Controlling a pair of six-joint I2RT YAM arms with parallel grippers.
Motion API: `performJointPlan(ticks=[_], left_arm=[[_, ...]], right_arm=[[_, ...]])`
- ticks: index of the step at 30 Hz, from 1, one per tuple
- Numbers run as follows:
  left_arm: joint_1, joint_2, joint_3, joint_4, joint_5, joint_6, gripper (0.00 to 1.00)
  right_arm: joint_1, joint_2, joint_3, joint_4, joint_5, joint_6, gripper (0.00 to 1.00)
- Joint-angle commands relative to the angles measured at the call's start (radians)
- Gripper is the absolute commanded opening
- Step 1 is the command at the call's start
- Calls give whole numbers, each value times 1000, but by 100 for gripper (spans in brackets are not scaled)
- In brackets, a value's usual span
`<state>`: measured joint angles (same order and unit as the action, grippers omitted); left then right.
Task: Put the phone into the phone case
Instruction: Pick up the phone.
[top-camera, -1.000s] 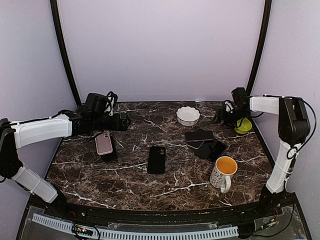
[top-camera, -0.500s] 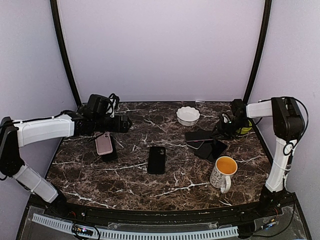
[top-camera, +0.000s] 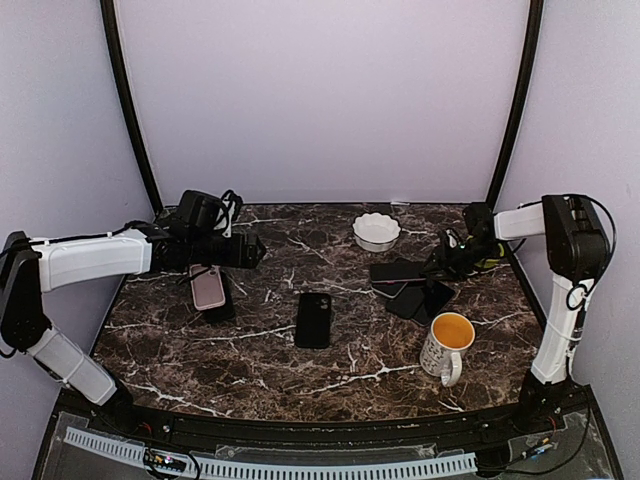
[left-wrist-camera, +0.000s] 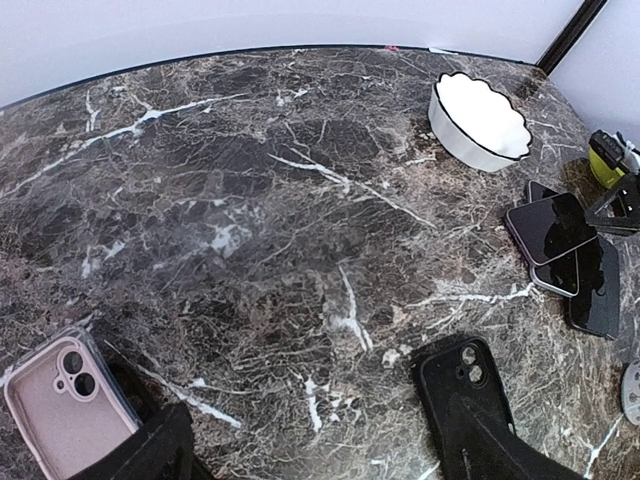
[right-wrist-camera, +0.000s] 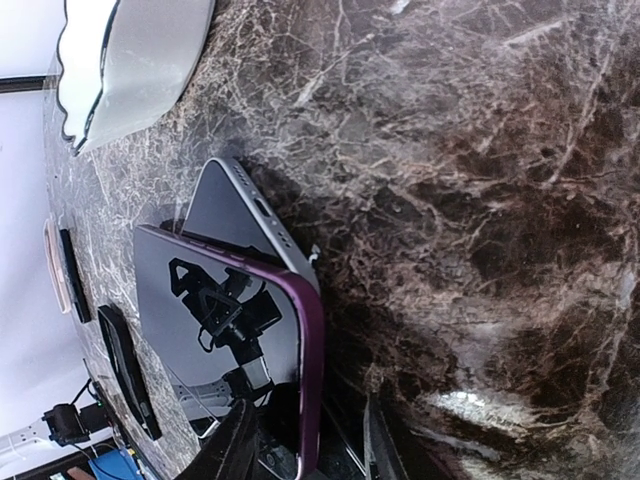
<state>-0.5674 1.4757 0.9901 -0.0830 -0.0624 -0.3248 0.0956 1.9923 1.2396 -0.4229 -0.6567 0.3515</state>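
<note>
Phone edge between right jaws

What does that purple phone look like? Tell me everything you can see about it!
The purple phone is thin and flat, with a shiny dark screen facing up and a purple rim. The screen is off and mirrors dark shapes above it. It lies on top of a pile of other phones at the right of the marble table, resting partly on a silver-edged phone. The right gripper has a finger on each side of its near corner; whether they press on it I cannot tell.
</note>
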Motion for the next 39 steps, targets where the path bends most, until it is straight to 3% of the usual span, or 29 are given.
performJointPlan(ticks=[1, 6, 12, 17, 22, 31, 39], left_arm=[[0, 5, 0, 35, 73, 31, 85], [-64, 70, 26, 53, 160, 127, 81], [-206, 242, 285, -54, 120, 215, 80], [-230, 437, 453, -44, 139, 129, 75], [-239, 636, 675, -107, 182, 34, 58], [-277, 871, 852, -85, 181, 58, 55], [-279, 973, 962, -98, 235, 40, 55]], right_arm=[[-1, -4, 38, -33, 34, -26, 37], [-2, 13, 52, -9, 5, -31, 37], [-3, 37, 50, 22, -5, -48, 37], [-3, 50, 46, 58, -50, -46, 34], [-3, 65, 60, 84, -70, -40, 30], [1, 74, 71, 82, -104, -54, 25], [7, 77, 92, 57, -142, -56, 17]])
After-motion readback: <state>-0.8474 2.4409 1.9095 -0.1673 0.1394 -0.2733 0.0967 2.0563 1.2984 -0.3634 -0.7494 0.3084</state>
